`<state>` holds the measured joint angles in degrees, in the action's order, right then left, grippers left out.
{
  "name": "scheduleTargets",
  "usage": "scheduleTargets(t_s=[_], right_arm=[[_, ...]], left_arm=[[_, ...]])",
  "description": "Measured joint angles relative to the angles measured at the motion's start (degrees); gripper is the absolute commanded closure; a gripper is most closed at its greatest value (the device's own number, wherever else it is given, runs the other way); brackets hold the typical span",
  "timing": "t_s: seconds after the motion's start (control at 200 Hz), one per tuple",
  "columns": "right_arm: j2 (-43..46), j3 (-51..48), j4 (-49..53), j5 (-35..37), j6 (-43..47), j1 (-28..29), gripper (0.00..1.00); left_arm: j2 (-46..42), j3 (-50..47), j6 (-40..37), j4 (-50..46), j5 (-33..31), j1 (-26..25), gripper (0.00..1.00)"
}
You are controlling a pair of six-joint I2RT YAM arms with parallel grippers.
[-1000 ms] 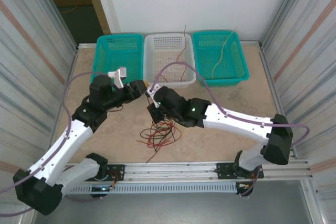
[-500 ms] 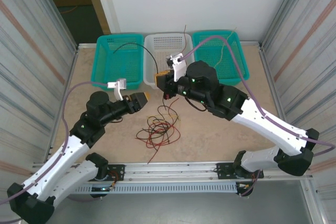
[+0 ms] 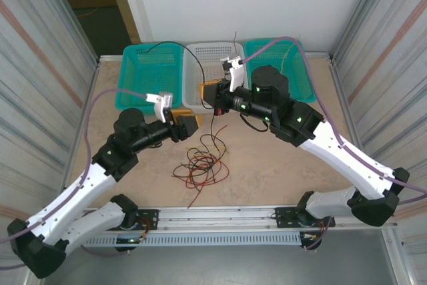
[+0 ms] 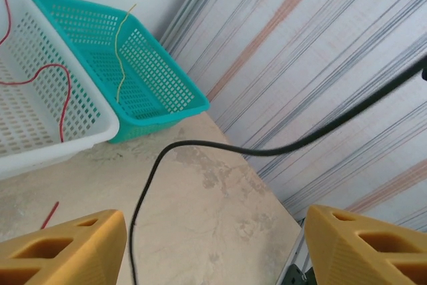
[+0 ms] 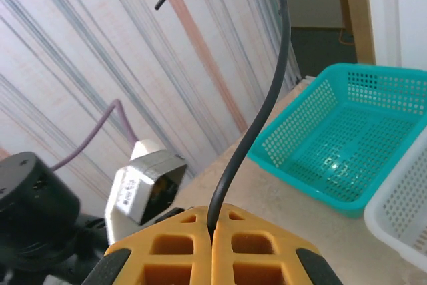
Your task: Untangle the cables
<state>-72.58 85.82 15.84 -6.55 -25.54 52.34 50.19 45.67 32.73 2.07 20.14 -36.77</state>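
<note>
- Change: a second ago the right gripper (image 3: pixel 209 91) was down at the tangle (image 3: pixel 203 165). It now stands raised toward 12 o'clock, at the near edge of the white basket (image 3: pixel 217 45).
- Its fingers are clamped on one black cable (image 5: pixel 267 108), which arches toward 10 o'clock over the left teal basket (image 3: pixel 123 71).
- The cable's lower run trails toward 6 o'clock, back to the tangle. Whether it has come free cannot be told.
- Judgement: one strand is being drawn out, and the black cable looks bound for the left teal basket.
- The left gripper (image 4: pixel 217 231) has moved slightly toward 3 o'clock. Its fingers are spread wide and hold nothing, and the black cable runs just ahead of them.
- Count, baskets: three along the 12 o'clock edge of the table (image 3: pixel 280 165), two teal and one white.
- Count, sorted cables: one red cable (image 4: pixel 67 98) in the white basket and one tan cable (image 4: pixel 119 58) in the right teal basket (image 3: pixel 310 78).
- The rest lie tangled at mid-table, mostly red. The strand count cannot be told.
</note>
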Motion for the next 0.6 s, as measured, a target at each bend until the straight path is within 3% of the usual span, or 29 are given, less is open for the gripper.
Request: scheduleTargets(t_s=[0.225, 0.601], right_arm=[[1.8, -0.1, -2.4, -2.8, -2.8, -2.0, 0.98], [1.8, -1.5, -5.3, -6.6, -7.1, -2.9, 0.97]], left_arm=[[4.5, 1.2, -1.7, 3.7, 1.9, -2.8, 0.32], [4.2, 4.6, -6.7, 5.3, 1.7, -3.8, 0.40]])
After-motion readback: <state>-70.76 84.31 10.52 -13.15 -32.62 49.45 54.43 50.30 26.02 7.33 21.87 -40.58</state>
